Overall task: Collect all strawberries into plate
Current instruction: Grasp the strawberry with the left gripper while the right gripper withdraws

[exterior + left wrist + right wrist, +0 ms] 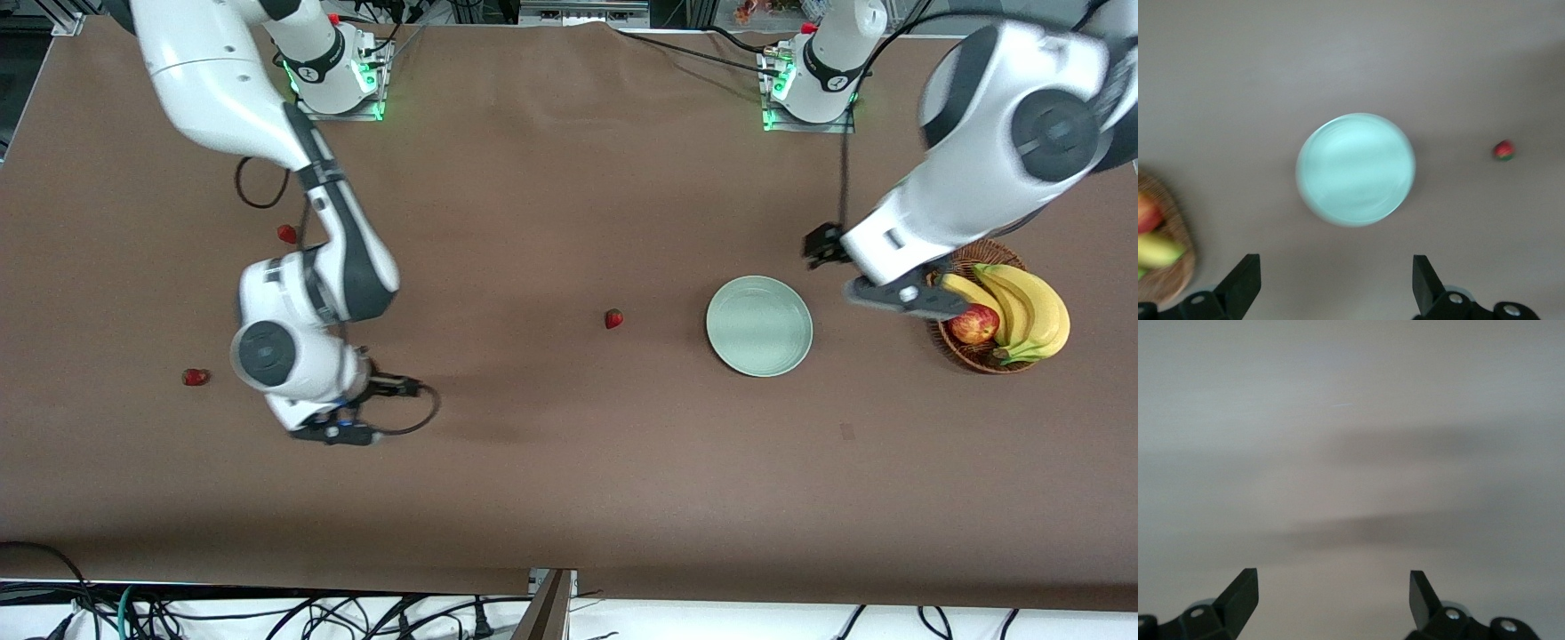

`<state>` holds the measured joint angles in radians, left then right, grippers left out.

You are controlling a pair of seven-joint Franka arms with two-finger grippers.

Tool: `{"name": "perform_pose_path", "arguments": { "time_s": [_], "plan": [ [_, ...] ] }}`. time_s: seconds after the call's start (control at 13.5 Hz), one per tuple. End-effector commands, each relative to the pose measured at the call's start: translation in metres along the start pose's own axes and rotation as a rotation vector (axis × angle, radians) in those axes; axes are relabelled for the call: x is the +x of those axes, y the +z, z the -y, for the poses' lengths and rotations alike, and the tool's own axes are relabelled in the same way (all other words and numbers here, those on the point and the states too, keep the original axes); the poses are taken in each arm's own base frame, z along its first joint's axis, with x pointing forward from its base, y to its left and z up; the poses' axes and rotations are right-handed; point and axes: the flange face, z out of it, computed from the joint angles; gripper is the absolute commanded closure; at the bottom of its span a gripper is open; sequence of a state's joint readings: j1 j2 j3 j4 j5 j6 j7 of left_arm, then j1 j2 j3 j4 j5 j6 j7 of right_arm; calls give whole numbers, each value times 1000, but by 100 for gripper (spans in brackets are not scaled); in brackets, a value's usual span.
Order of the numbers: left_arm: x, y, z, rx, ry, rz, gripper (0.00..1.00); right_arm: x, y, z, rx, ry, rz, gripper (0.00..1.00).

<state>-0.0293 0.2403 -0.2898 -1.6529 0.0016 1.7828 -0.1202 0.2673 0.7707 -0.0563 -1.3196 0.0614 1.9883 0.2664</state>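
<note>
Three small red strawberries lie on the brown table: one (613,318) beside the plate toward the right arm's end, one (286,234) and one (195,377) near the right arm. The pale mint-green plate (759,325) is empty. My left gripper (889,298) hangs between the plate and the basket. In the left wrist view it (1335,283) is open and empty, with the plate (1355,170) and one strawberry (1503,150) in sight. My right gripper (336,434) is over bare table, open and empty in the right wrist view (1331,597).
A brown wicker basket (965,356) with bananas (1031,307) and a red apple (974,324) stands at the left arm's end, beside the plate. It also shows in the left wrist view (1168,280).
</note>
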Motion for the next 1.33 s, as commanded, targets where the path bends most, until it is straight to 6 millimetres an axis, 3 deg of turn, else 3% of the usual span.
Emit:
{"name": "perform_pose_path", "arguments": {
  "time_s": [0.0, 0.22, 0.37, 0.52, 0.67, 0.81, 1.04, 1.26],
  "plan": [
    [34, 57, -55, -64, -9, -16, 0, 4, 2, -76, -23, -64, 62, 0],
    [42, 128, -137, -57, -119, -39, 0, 7, 13, -164, -75, -133, 98, 0],
    [37, 172, -186, 10, -162, -78, 0, 6, 23, -215, -74, -190, 106, 0],
    [33, 206, -214, 45, -193, -127, 0, 3, 38, -255, -82, -204, 91, 0],
    [26, 243, -240, 42, -198, -145, 0, -7, 68, -289, -86, -239, 71, 0],
    [22, 270, -251, 58, -202, -177, 0, -15, 87, -309, -93, -259, 40, 0],
    [17, 286, -258, 80, -182, -180, 6, -20, 101, -327, -101, -277, 17, 0],
    [15, 297, -261, 83, -177, -166, 39, -20, 101, -329, -102, -275, 19, 0]
  ]
}}
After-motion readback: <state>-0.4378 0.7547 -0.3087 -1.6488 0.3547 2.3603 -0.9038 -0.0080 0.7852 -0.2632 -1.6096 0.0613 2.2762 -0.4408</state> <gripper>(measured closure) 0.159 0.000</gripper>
